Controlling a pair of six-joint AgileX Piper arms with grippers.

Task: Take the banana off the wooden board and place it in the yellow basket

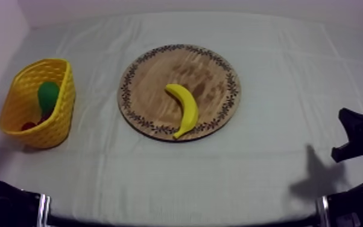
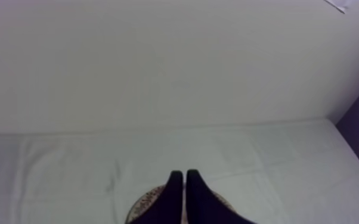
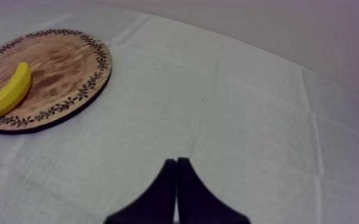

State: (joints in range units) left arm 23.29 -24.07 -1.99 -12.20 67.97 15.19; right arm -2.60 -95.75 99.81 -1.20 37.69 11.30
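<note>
Grained wooden board (image 1: 205,69), smooth banana (image 1: 186,108), creased matt cloth (image 1: 232,175).

A green pear (image 1: 47,96) sits just beside a small red fruit (image 1: 28,125).

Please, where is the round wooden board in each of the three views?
Top view: wooden board mid-table, banana on it.
Left wrist view: its patterned rim just beyond the left pincer.
Right wrist view: board beyond the right pincer, bearing the banana.
Shared landmark: the patterned rim.

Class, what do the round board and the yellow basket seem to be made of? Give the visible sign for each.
Board: wood, matt, by its grain and dark rim pattern. Basket: probably plastic, by its uniform yellow lattice wall.
</note>
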